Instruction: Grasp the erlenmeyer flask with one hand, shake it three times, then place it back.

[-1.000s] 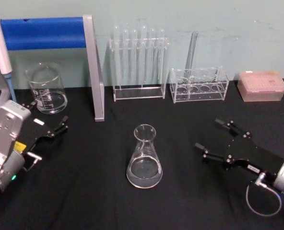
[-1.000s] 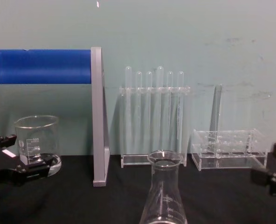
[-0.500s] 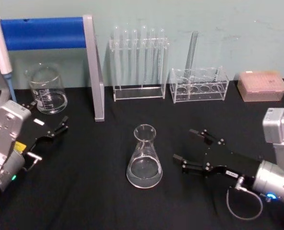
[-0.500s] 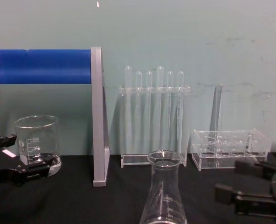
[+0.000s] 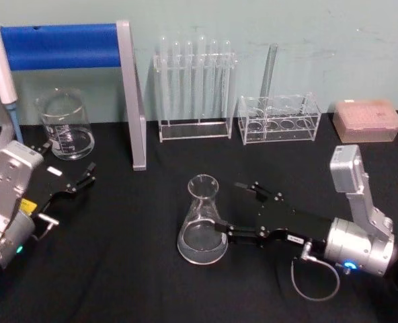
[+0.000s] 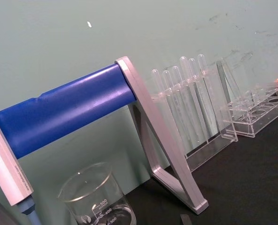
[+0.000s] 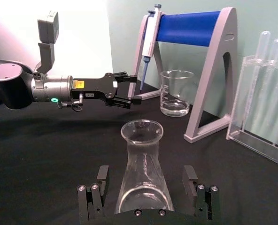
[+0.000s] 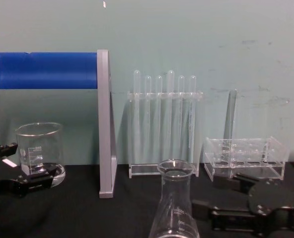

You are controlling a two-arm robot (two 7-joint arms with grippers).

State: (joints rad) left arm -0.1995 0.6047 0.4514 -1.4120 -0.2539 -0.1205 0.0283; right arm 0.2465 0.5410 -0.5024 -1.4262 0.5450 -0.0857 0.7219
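Both spread, right end effector (image 5: 227, 206) approaching erlenmeyer flask (image 5: 202, 222), left end effector (image 7: 128, 89) near beaker (image 5: 66, 124)

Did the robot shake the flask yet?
Seemingly not. Reaching is still under way: the open right gripper is still short of the erlenmeyer flask, which stands on the table. Closing is next. Lifting, three shakes and putting back are left. The left gripper is parked aside.

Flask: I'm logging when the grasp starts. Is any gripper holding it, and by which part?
Nothing is held. The right gripper is open, fingers still short of the flask, not touching it. The left gripper sits open near the beaker.
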